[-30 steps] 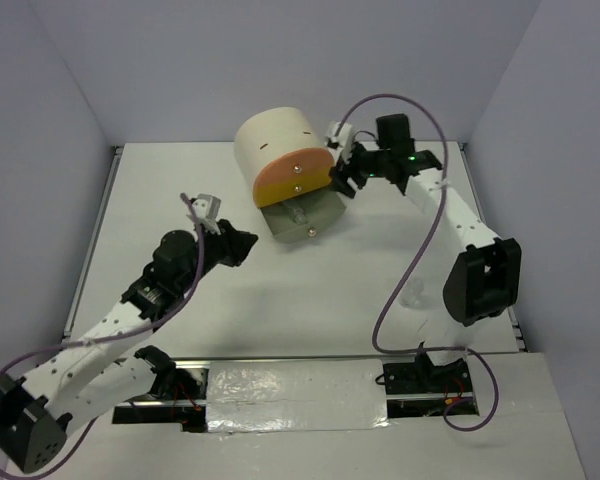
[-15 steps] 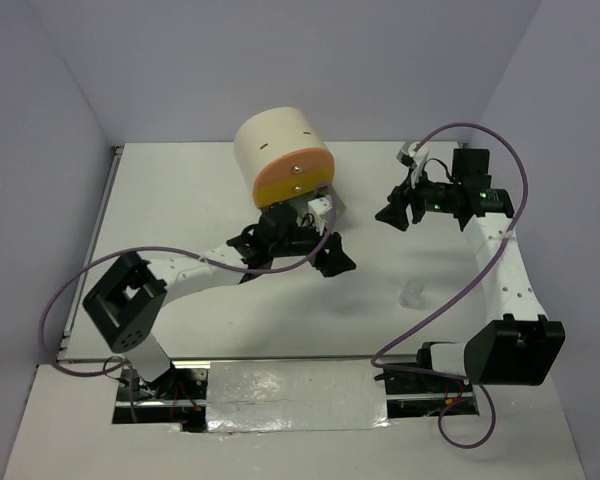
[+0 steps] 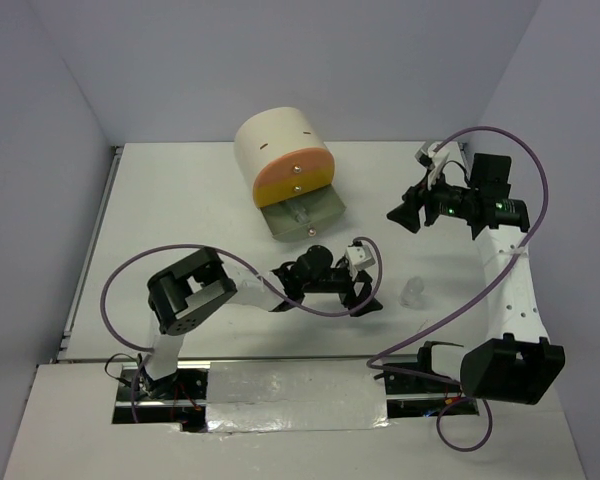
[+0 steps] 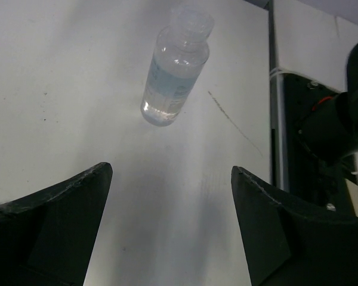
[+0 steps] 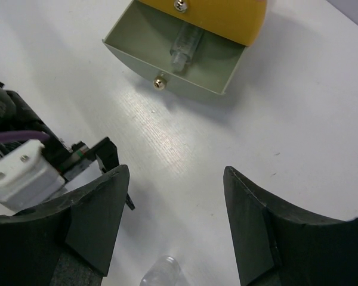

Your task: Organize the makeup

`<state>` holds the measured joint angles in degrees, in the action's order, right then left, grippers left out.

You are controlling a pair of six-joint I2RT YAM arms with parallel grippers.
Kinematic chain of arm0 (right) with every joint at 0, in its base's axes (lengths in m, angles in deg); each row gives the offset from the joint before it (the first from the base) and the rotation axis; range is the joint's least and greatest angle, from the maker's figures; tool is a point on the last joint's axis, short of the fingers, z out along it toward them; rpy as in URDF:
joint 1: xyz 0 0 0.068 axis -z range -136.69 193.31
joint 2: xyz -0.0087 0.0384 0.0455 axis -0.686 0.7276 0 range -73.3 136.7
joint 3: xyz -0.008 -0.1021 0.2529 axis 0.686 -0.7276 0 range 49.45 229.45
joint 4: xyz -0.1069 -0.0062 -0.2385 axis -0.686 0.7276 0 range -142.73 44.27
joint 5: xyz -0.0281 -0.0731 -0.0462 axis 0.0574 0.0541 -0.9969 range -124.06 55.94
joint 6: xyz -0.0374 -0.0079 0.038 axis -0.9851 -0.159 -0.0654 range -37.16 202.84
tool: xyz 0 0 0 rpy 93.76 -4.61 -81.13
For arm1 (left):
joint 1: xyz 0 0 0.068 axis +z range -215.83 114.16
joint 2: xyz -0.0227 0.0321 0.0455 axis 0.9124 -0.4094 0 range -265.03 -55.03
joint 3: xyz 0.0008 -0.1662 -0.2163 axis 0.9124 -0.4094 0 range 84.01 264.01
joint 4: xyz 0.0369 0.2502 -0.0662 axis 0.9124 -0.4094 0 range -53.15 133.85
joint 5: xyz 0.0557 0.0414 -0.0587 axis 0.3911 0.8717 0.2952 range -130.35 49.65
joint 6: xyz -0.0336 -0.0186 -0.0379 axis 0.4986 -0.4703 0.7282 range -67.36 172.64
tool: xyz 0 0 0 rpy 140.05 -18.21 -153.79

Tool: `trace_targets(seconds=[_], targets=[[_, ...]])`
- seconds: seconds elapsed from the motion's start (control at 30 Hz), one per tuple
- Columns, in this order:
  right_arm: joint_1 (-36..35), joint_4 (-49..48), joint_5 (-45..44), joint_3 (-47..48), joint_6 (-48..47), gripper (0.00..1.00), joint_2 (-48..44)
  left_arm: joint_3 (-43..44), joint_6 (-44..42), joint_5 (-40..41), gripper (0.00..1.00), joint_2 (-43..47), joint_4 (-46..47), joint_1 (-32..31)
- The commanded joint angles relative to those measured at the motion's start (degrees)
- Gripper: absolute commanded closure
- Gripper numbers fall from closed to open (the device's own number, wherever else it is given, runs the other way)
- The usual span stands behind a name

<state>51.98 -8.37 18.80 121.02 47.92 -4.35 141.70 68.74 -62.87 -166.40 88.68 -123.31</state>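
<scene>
Two clear little bottles are in view. One bottle [image 4: 176,65] sits on the table [image 4: 77,89], straight ahead of the left gripper [image 4: 167,173] and in line with the gap between its spread fingers, apart from both. It appears to stand upright, with a clear cap on top and a faint bluish tint. From the right gripper [image 5: 176,173], only its cap shows, at the lower edge between that gripper's parted fingers. The other bottle [image 5: 185,43] lies on its side inside the open grey-green drawer [image 5: 131,42], well ahead of the right gripper, its narrow neck pointing at the drawer's knobbed front wall.
</scene>
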Motion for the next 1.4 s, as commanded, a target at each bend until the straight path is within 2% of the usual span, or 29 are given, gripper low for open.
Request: trace_targets(seconds=[0.0, 0.23, 0.53, 0.77, 0.97, 1.07, 1.37], targets=[[0.6, 0.1, 1.2, -0.2, 1.3, 0.28, -2.2, 2.9, -3.6, 3.4, 0.06, -4.1, 11.0, -1.3], [2.1, -0.9, 1.9, 1.9, 2.7, 0.27, -2.1, 7.9, -1.2, 4.4, 0.06, -11.8, 16.7, -2.2], [4.1, -1.8, 1.9, 0.9, 3.7, 0.27, -1.9, 16.0, -1.2, 3.6, 0.06, -17.9, 16.6, -3.3], [4.7, -2.5, 2.1, 0.1, 4.6, 0.26, -1.8, 18.6, -0.7, 0.7, 0.05, -19.8, 16.7, -4.2], [5.1, -2.6, 2.2, 0.0, 4.8, 0.26, -1.5, 24.0, -0.6, 1.3, 0.06, -22.7, 13.4, -4.6], [5.2, -2.5, 2.2, 0.0, 4.9, 0.26, -1.5, 25.1, 0.2, 1.2, 0.1, -23.5, 12.6, -4.8], [5.4, -3.3, 2.4, -1.1, 5.7, 0.26, -2.2, 25.9, 1.1, 0.1, 0.29, -24.2, 10.4, -4.8]])
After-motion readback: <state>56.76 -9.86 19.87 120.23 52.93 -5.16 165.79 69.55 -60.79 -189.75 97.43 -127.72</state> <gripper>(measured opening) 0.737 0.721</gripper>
